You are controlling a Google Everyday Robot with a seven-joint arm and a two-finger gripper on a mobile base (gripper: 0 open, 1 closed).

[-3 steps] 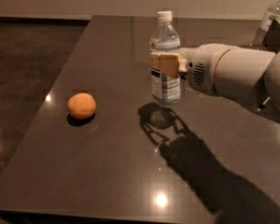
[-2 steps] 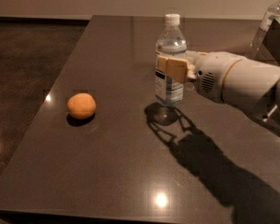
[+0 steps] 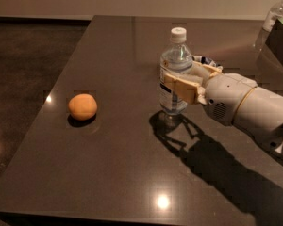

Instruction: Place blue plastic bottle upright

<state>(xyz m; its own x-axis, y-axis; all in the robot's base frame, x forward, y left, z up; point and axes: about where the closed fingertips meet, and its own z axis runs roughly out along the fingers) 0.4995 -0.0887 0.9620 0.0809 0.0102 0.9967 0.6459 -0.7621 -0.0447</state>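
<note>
The end effector (image 3: 173, 81), reaching in from 3 o'clock, pinches the blue plastic bottle (image 3: 175, 60) at its label and holds it vertical, cap up, near the centre of the tabletop (image 3: 132, 168). The orange (image 3: 82, 106) lies well apart at 9 o'clock. I judge this as the setting-down step: the next move needs the base flat on the surface, then a gentle release without tipping it.

Glossy dark tabletop (image 3: 132, 173) bears a clear plastic bottle (image 3: 177, 59) clasped in the gripper's (image 3: 175, 76) matt cream jaws.
</note>
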